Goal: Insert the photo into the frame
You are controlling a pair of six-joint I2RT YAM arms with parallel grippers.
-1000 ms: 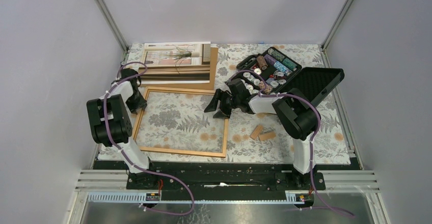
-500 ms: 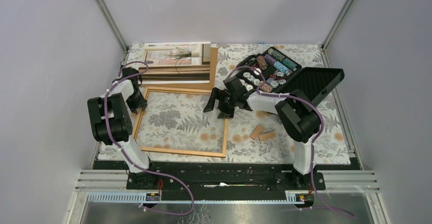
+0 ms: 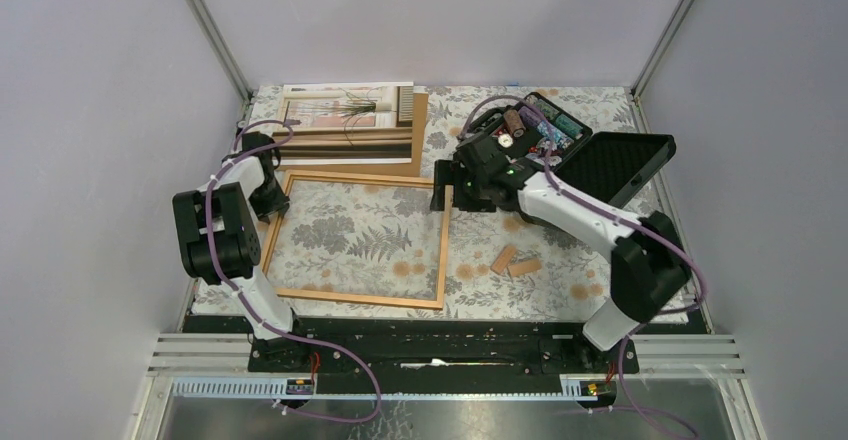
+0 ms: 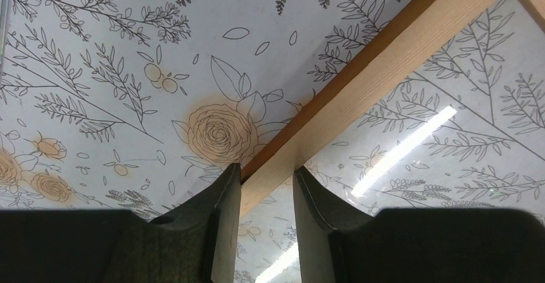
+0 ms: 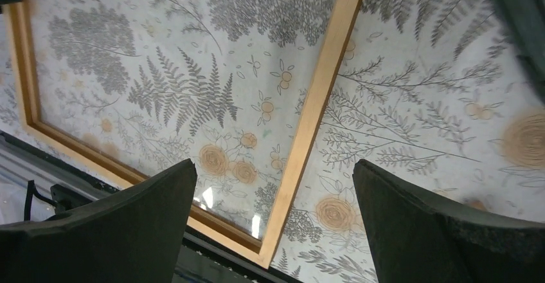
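**One frame, one photo, and the photo is not in the frame yet**

I count two arms, one frame, one photo, one brown board, two little wooden blocks and one black case.

Nearest to me is the frame. It lies flat on the flowered table cloth, and I can see the cloth through it.

My left gripper is low at the frame's left side. Its two fingers sit one on each side of the thin wooden bar, pinching it.

To the right of the frame, apart from it, lie the two wooden blocks. They are side by side on the cloth.

A bit farther back, my right gripper is over the frame's far right corner. Its fingers are spread wide, and its wrist view shows the frame's right bar on the cloth between them.

Farther back on the left is the photo. It lies picture side up on top of the brown board, just past the frame's far edge. I can see the thin plant on it.

At the far right is the black case, open, with its lid laid back to the right. In the tray are rows of small round pieces, some brown, some green. The right arm hides part of them, so I cannot count them.
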